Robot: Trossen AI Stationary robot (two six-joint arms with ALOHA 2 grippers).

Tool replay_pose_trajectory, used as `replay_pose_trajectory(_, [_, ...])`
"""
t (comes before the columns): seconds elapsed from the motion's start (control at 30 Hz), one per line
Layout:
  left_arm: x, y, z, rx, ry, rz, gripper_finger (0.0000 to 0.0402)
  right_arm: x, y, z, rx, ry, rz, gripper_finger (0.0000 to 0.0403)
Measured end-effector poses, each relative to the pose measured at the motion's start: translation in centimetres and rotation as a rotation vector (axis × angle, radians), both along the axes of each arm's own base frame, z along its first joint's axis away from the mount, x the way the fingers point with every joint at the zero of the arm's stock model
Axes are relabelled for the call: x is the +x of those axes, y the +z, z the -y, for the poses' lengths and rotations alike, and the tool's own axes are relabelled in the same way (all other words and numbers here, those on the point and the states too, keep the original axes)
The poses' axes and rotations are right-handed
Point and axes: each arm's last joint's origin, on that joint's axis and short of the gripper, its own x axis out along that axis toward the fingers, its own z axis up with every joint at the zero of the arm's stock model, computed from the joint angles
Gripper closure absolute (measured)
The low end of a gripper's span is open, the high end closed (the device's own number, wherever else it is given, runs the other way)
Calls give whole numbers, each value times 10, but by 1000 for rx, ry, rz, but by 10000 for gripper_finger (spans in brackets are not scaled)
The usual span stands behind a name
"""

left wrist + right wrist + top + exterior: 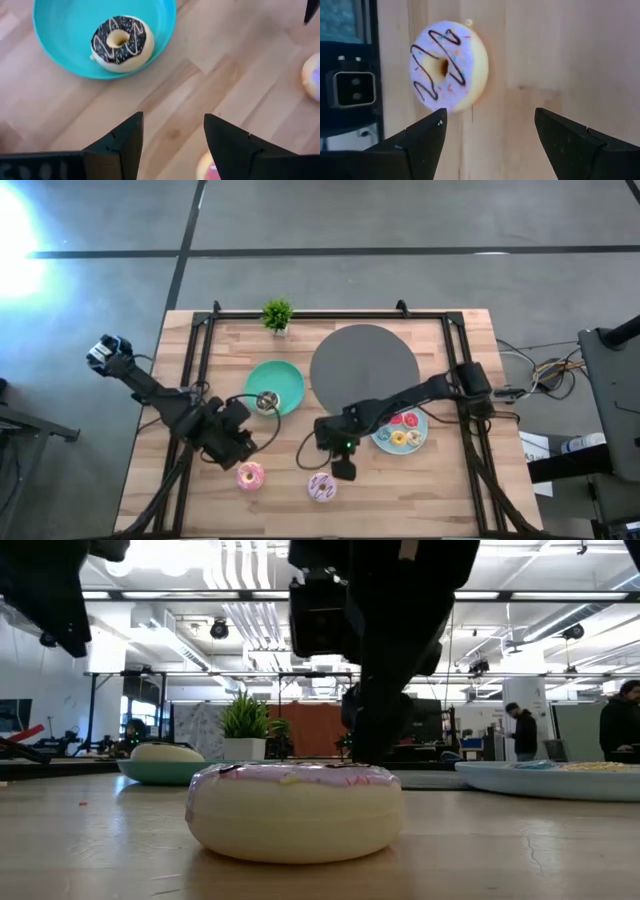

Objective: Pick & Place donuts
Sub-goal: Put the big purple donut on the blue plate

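The purple sprinkled donut (321,486) lies flat on the table near its near edge, filling the foreground of the low view (295,810). My right gripper (343,470) hovers open just to the donut's right and far side, and its wrist view shows the donut (447,65) ahead of the open fingers (490,112). The pink donut (250,475) lies flat to the left. My left gripper (243,448) is open above the wood just beyond it (172,120). The chocolate donut (120,40) rests in the green plate (285,380). Several mini donuts (402,430) lie on the light-blue plate (380,442).
A large grey round disc (363,367) lies at the table's far middle. A small potted plant (277,315) stands at the far edge. A black frame (200,350) runs along the table's sides. Bare wood shows between the two donuts on the near side. People stand in the room behind (522,730).
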Motion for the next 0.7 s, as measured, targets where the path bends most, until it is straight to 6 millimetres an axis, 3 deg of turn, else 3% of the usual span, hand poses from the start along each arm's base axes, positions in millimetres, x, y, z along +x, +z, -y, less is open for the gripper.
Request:
replay_pose_trajectory(0.17, [-4,0,6,-42,71,31,219,6,-2,-15,-128,-21,37,110])
replay_pose_trajectory(0.33, [-5,-2,8,-51,102,39,219,9,-1,-29,-145,-24,53,110])
replay_pose_trajectory(0.7, [-4,-1,7,47,3,44,219,14,-2,-50,-217,-139,160,118])
